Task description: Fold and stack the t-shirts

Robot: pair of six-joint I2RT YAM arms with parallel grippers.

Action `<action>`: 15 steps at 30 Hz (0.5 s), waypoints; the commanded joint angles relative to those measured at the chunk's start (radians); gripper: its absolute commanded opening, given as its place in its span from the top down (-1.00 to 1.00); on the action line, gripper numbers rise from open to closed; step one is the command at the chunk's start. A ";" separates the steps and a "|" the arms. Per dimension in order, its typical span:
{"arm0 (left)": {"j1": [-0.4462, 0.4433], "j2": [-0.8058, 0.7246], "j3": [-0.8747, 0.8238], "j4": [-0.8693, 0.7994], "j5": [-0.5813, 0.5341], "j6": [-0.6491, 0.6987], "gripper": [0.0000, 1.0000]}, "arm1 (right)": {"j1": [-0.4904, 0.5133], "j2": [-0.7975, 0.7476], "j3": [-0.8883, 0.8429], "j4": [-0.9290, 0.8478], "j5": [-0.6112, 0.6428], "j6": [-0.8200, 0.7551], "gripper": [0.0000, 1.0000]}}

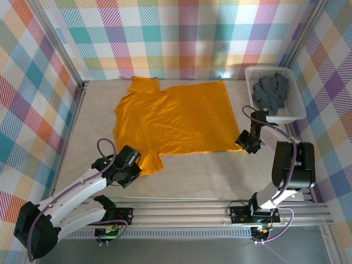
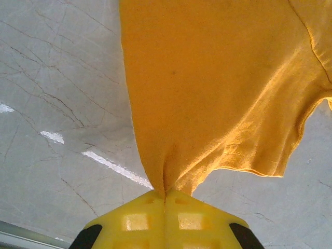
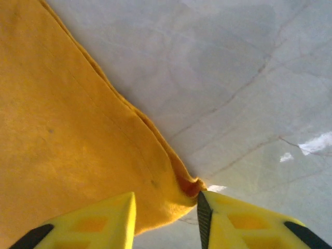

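An orange shirt (image 1: 170, 118) lies flat mid-frame. The left gripper (image 2: 165, 197), lower left, is clamped on its sleeve; the right gripper (image 3: 166, 197), jaws apart, straddles its lower right corner.

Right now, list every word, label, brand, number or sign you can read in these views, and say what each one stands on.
There is no readable text.
The plain orange-yellow cloth t-shirt carries no print or visible tag.
The dark slate grey cloth t-shirt in the white plastic mesh basket shows no lettering.
The multicoloured chequered walls bear a pattern and no signs.
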 commanded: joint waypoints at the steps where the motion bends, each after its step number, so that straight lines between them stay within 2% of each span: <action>1: -0.012 0.000 0.006 -0.015 0.001 0.014 1.00 | -0.003 0.036 0.026 -0.014 0.002 -0.019 0.31; 6: -0.012 0.005 0.011 -0.002 0.006 0.011 1.00 | -0.003 0.023 -0.012 -0.026 0.018 0.007 0.34; 15: -0.012 0.011 0.018 0.001 0.006 0.014 1.00 | -0.004 -0.118 -0.043 -0.090 0.085 0.014 0.17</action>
